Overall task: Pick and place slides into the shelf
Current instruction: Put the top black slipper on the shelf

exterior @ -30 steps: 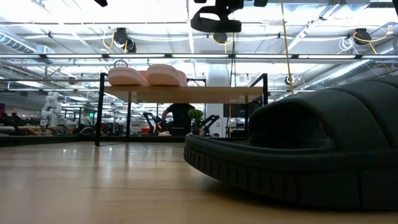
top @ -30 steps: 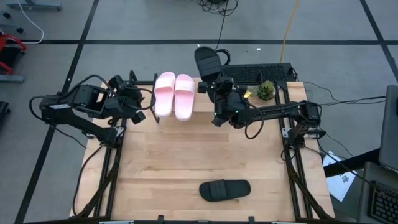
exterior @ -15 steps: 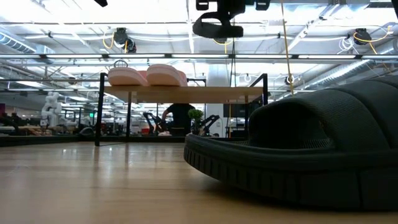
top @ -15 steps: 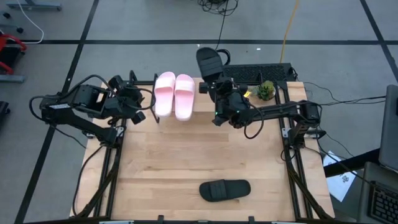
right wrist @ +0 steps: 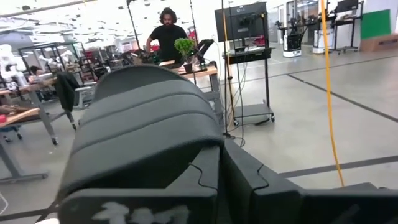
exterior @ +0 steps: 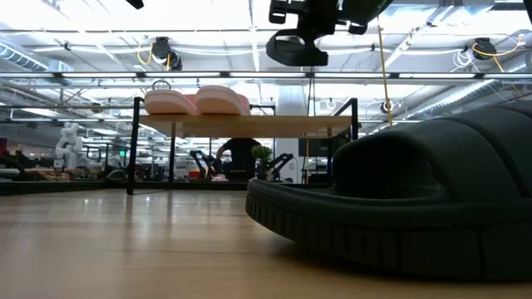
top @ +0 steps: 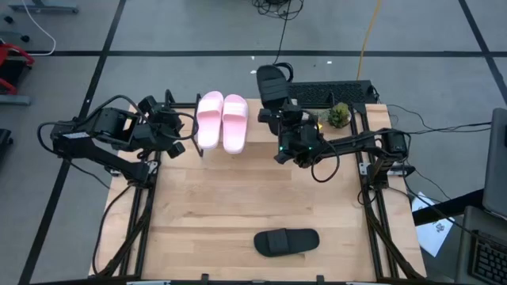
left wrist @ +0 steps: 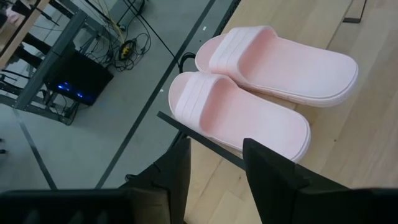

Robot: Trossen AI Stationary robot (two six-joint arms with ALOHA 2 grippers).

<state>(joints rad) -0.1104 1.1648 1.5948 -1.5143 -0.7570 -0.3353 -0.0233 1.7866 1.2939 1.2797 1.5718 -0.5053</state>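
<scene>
Pale pink slide sandals (top: pixel 223 121) sit on the plank-topped shelf (exterior: pixel 283 125); right end effector (top: pixel 279 111) grips one matte black slide (top: pixel 270 82) above it; another black slide (top: pixel 286 241) waits well in front on the surface.

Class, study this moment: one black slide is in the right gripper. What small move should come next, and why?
Probably lower it. The right gripper holds a black slide above the shelf, beside the pink pair that already sits there. The plank next to the pink pair looks free, so easing down onto that spot seems right. The other black slide waits on the table.
</scene>
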